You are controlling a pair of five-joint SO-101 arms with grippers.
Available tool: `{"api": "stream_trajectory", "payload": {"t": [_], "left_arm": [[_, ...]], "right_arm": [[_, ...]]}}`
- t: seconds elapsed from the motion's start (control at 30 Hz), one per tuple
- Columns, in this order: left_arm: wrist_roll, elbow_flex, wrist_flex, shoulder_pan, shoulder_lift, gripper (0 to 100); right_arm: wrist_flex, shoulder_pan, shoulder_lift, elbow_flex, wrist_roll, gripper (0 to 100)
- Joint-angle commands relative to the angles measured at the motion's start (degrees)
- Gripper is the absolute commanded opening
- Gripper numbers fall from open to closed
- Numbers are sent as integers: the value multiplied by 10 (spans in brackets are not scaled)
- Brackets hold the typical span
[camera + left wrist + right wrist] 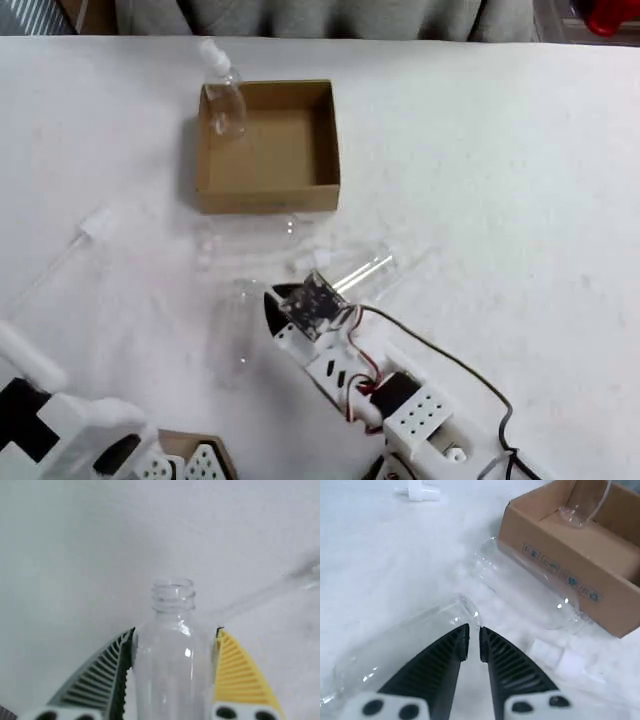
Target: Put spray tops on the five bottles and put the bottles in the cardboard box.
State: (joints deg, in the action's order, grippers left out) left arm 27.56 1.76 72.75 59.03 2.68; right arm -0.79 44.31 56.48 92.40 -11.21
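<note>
In the left wrist view my left gripper [175,630], with one grey-green and one yellow finger, is shut on an upright clear bottle [172,597] whose neck is bare. My right gripper [272,305], black, is shut with nothing in it, just above the table. Its tips [474,632] are at the base of a lying clear bottle [415,645]. Another bottle [530,587] lies along the front wall of the cardboard box [270,190]. One bottle with a spray top [224,95] stands in the box's far left corner. A loose spray top [95,225] lies to the left.
Clear bottles [235,335] [365,268] lie scattered in front of the box, one on either side of my right gripper. A small white spray top [560,657] lies near the box wall. The left arm's white base [70,425] sits at the near left corner.
</note>
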Motion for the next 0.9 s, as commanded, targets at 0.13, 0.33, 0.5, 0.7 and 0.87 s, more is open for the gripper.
{"api": "stream_trajectory", "payload": {"t": [0.13, 0.33, 0.5, 0.7, 0.87], "left_arm": [[46, -20, 5, 30, 5, 33], [57, -1, -22, 42, 1, 33], [57, 51, -60, 40, 2, 34], [58, 92, -87, 40, 2, 34], [58, 100, -81, 28, 5, 33]], "right_arm": [[256, -138, 10, -185, 28, 15], [510, -210, 10, -287, -158, 15], [571, -276, 10, -304, -225, 15], [655, -316, 10, -308, -483, 15], [719, -311, 10, -311, -673, 16]]}}
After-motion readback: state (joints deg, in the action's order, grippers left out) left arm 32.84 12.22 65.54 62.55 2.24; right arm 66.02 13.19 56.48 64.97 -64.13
